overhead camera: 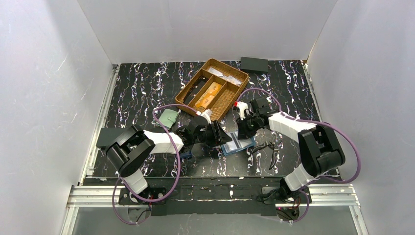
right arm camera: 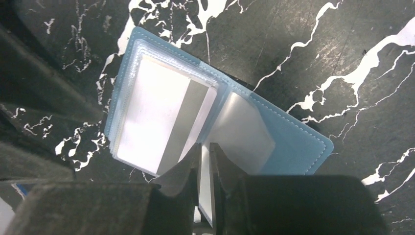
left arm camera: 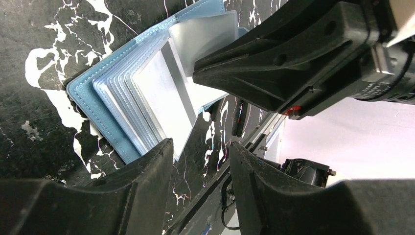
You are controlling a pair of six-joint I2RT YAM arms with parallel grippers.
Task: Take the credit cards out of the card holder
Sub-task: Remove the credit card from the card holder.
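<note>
Extraction of a card from the card holder (right arm camera: 293,132) is judged to be the step in hand. The holder lies opened flat on the bench (right arm camera: 352,44), directly under the right tool (right arm camera: 204,151) and just ahead of the left tool (left arm camera: 200,144). The right tool is nearly clenched, its jaws pinched on a thin pale sheet (right arm camera: 205,196) at the holder's near edge; whether that sheet is a card or a clear sleeve cannot be told. A pale card (right arm camera: 156,117) with a grey stripe is seen in the top sleeve, just left of those jaws. The left tool is released, jaws parted, hovering over the holder's left edge. Next, a straight pull back toward the right tool's wrist is called for, with the holder pinned, lest the whole holder be dragged along
</note>
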